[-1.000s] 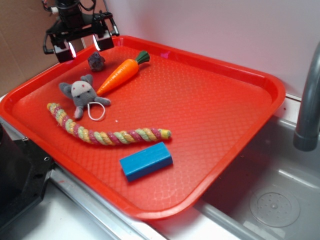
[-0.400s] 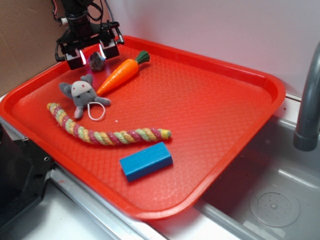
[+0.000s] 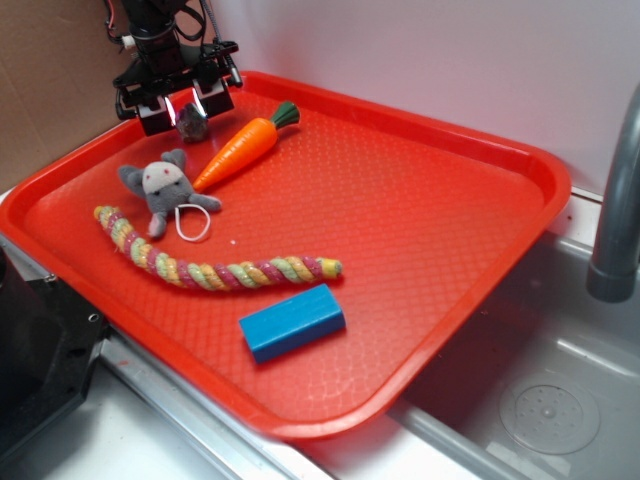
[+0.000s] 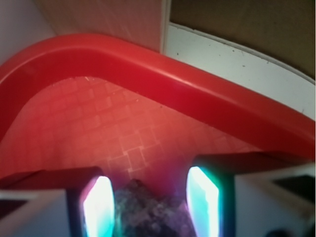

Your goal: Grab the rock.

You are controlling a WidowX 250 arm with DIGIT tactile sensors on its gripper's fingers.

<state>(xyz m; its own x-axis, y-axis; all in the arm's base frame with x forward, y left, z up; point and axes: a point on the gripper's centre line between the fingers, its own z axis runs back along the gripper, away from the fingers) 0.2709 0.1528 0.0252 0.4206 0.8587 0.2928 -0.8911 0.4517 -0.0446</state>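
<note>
A: Where's the pincer point(image 3: 181, 104)?
B: Low in the red tray's point(image 3: 420, 240) far corner, 2 fingers straddling the rock point(image 3: 192, 122), beside the toy carrot point(image 3: 237, 148).

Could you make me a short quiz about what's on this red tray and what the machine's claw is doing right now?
1. True or false: the rock sits between the fingers of the gripper.
2. Which thing lies nearest the blue block? A) the carrot B) the rope toy C) the plush mouse
3. Fill in: the gripper is over the tray's ____ corner, near the cardboard wall.

Key
1. True. The wrist view shows the rock between the two fingers, which have most likely closed on it.
2. B, the rope toy.
3. Far left, as the exterior view shows it.
</note>
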